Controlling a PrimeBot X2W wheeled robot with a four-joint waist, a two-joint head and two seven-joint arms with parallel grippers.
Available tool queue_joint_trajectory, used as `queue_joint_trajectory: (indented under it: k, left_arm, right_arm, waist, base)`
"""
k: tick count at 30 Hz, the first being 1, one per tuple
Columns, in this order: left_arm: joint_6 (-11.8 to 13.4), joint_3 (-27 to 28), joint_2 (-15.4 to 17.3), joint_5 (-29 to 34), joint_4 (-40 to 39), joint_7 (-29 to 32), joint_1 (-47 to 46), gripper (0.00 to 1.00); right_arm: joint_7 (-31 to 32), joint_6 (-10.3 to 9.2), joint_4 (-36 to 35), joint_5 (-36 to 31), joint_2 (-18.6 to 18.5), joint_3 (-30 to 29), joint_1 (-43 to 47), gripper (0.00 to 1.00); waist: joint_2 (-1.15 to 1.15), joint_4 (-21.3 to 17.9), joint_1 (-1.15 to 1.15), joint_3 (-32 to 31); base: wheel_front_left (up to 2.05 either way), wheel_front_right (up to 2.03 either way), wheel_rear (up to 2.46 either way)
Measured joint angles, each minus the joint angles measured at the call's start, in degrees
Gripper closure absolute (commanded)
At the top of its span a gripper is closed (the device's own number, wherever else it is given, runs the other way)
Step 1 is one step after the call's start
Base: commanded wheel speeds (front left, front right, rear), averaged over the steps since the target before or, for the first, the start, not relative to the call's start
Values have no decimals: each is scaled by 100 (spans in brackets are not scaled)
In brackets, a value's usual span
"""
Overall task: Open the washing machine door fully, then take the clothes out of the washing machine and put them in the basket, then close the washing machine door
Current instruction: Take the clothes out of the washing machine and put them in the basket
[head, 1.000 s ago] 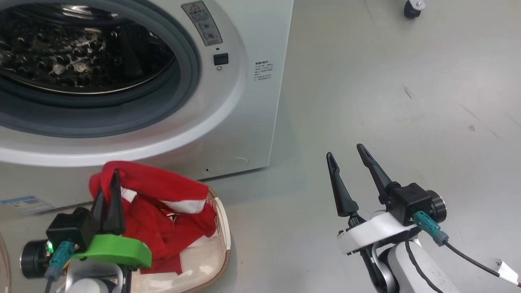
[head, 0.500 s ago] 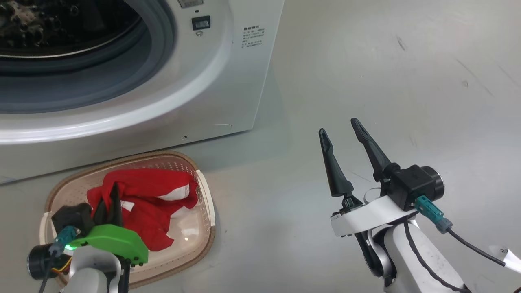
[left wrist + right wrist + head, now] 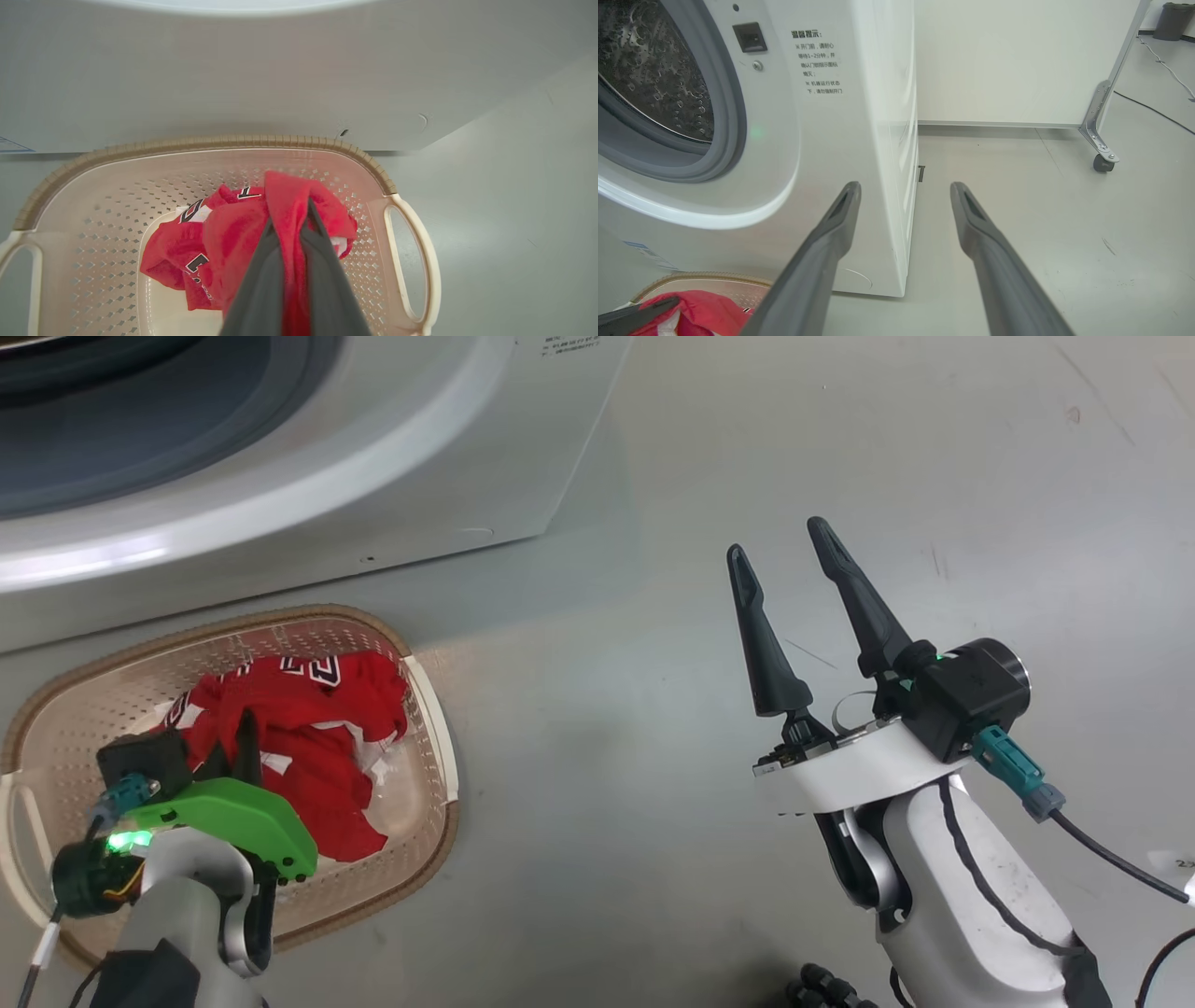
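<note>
The cream basket (image 3: 280, 616) sits on the floor just in front of the white washing machine (image 3: 373, 457). The red clothes (image 3: 317, 709) lie bunched inside it. My left gripper (image 3: 245, 723) reaches down into the basket, shut on a fold of the clothes (image 3: 224, 233); in the left wrist view red cloth runs up between the two fingers of that gripper (image 3: 289, 212). My right gripper (image 3: 777, 538) hangs open over bare floor to the right, holding nothing. Past the right gripper (image 3: 906, 186) the steel drum (image 3: 644, 70) and grey gasket show. The washing machine door is out of view.
Grey floor (image 3: 653, 803) spreads right of the basket and machine. In the right wrist view a white panel (image 3: 994, 60) on a metal leg with a caster (image 3: 1102, 163) stands behind, with a dark bin (image 3: 1174, 21) and a floor cable (image 3: 1157, 60) beyond.
The head camera has tilted down, so the machine slid up the picture. My left gripper has sunk with the red clothes from above the rim into the basket. The right gripper stays open.
</note>
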Motion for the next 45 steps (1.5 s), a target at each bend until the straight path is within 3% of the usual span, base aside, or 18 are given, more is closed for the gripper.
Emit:
queue_joint_trajectory:
  k: [13, 14, 15, 16, 17, 18, 26, 30, 37, 45]
  left_arm:
    - [-110, 180, -20, -211, 1091, 37, -408, 100]
    - [-131, 179, -19, -211, 1141, 26, -450, 96]
    - [-158, 178, -16, -211, 1205, 13, -492, 62]
    - [-174, 170, -16, -211, 1282, -1, -536, 40]
    - [-186, 164, -19, -212, 1349, -4, -567, 26]
    - [-235, 166, -23, -226, 1422, -4, -592, 0]
    - [-415, 143, -77, -404, 1845, -153, -689, 0]
    - [-620, 63, -135, -394, 1871, -478, -699, 0]
    - [-671, -58, -160, -294, 1813, -1026, -695, 0]
    - [-686, -246, -188, -49, 1382, -1198, -602, 0]
  right_arm:
    - [0, -14, 40, 7, 0, 3, -167, 0]
    - [0, -15, 47, 7, 0, 4, -168, 0]
    - [0, -15, 55, 7, 0, 4, -169, 0]
    - [0, -16, 68, 7, 0, -1, -171, 0]
    - [0, -18, 91, 5, 0, -10, -172, 0]
    - [0, -19, 112, 5, 0, -20, -173, 0]
    - [0, -18, 250, 5, 0, -32, -175, 0]
    - [0, -15, 356, 4, 0, -102, -174, 0]
    - [0, -15, 566, -73, -1, -307, -93, 0]
    - [0, -16, 748, -127, -2, -599, 244, 0]
  waist:
    - [0, -41, 0, 319]
    - [0, -39, 0, 320]
    - [0, -37, 0, 320]
    - [0, -33, 0, 316]
    - [0, -27, 0, 307]
    - [0, -20, 0, 293]
    - [0, 69, 0, 82]
    - [0, 150, 0, -143]
    - [0, 310, 0, -565]
    - [0, 551, 0, -1147]
  base:
    - [0, 0, 0]
    - [0, 0, 0]
    - [0, 0, 0]
    - [0, 0, 0]
    - [0, 0, 0]
    - [0, 0, 0]
    - [0, 0, 0]
    - [0, 0, 0]
    - [0, 0, 0]
    - [0, 0, 0]
